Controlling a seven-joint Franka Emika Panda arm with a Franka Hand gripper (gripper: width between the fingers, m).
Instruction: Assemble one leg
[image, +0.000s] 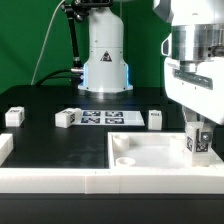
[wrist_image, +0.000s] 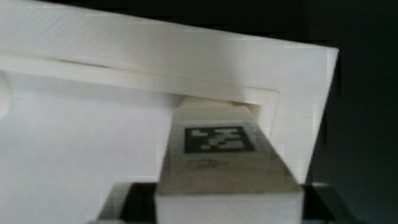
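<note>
My gripper (image: 197, 127) is shut on a leg (image: 198, 144), a small white block with a black-and-white tag, held upright over the corner of the large white square panel (image: 150, 152) at the exterior view's right. In the wrist view the leg (wrist_image: 222, 150) runs out from between my dark fingers (wrist_image: 139, 200), and its far end meets the panel (wrist_image: 107, 110) at a corner recess. I cannot tell whether it is seated. My gripper (wrist_image: 222, 203) clamps the leg's near end. A round socket (image: 124, 160) shows on the panel's left.
Three loose legs lie on the black table: one at far left (image: 13, 116), one (image: 66, 117) beside the marker board (image: 107, 118), one (image: 155, 119) to its right. A white rail (image: 90, 181) runs along the front. The robot base (image: 104, 60) is behind.
</note>
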